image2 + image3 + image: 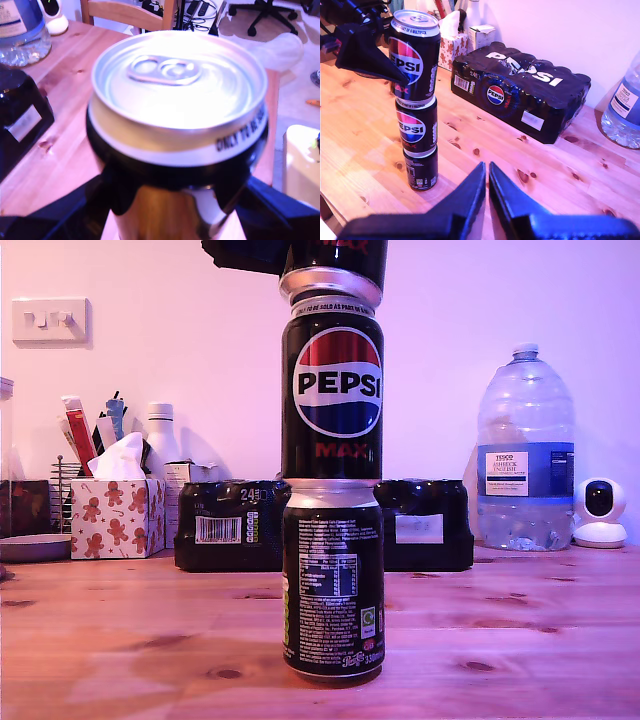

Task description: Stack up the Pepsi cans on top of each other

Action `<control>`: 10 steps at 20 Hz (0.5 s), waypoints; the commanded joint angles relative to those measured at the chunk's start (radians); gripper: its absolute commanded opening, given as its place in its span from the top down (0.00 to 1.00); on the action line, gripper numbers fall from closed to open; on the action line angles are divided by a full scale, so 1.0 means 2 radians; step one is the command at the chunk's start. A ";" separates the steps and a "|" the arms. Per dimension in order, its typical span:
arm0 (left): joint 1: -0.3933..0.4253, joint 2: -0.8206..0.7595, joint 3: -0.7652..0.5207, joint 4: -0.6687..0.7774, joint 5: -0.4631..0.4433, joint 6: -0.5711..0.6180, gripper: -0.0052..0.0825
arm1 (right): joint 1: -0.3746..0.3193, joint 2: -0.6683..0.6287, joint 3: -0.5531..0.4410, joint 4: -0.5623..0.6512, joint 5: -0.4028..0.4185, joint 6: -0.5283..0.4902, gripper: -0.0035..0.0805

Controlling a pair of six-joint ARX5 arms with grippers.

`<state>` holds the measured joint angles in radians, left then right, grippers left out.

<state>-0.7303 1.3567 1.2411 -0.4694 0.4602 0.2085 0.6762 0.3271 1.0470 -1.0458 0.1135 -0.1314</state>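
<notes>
A table is seen bearing a multipack, and in front of the multipack a stack of three cans. The bottom can stands on the table, the middle can on it, the top can on that. The top can is pinched by my first gripper. My second gripper is held apart from the stack, fingers nearly pressed together, nothing between.
</notes>
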 commanded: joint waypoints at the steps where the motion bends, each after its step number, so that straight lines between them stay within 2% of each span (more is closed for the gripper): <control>1: 0.001 -0.008 -0.016 0.023 0.002 0.003 0.45 | 0.002 0.001 -0.009 0.004 -0.002 0.001 0.97; 4: 0.001 -0.007 -0.046 0.052 0.002 -0.010 0.45 | 0.002 0.001 -0.009 0.004 -0.005 0.001 0.97; 10: 0.001 -0.008 -0.052 0.078 0.003 -0.014 0.46 | 0.002 0.001 -0.009 0.005 -0.009 0.002 0.97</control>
<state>-0.7303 1.3415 1.1660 -0.3344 0.4633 0.1864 0.6762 0.3271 1.0470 -1.0447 0.1005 -0.1310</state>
